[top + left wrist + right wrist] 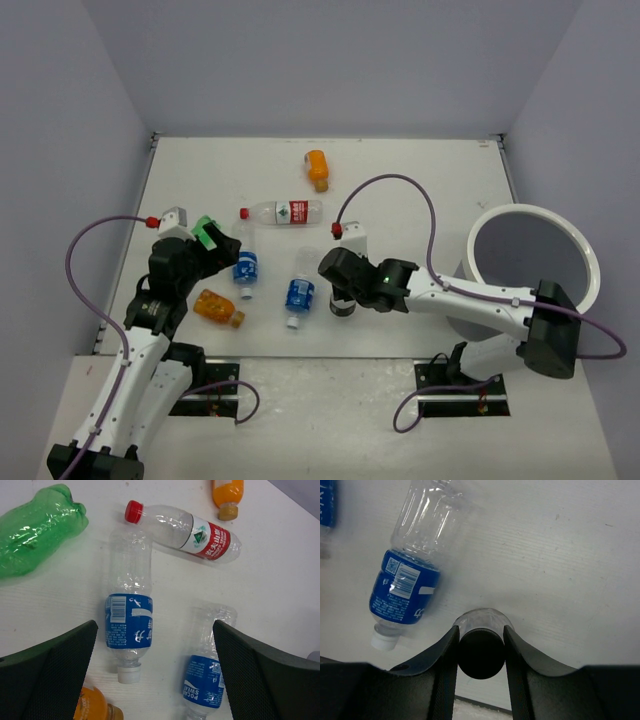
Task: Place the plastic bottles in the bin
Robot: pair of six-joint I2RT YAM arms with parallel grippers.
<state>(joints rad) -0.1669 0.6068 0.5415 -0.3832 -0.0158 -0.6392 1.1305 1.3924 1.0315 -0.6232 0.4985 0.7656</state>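
Note:
My right gripper is shut on a small clear bottle with a black cap, which stands upright on the table, the fingers pressing both sides of the cap. A blue-labelled bottle lies to its left. My left gripper is open and empty, hovering over two blue-labelled bottles. The red-labelled bottle lies beyond them, with one orange bottle farther back and another by the left finger. The white bin stands at the right.
A crushed green bottle lies left of the blue-labelled bottles, close to my left gripper. Purple cables loop from both arms over the table. Grey walls close in the back and sides.

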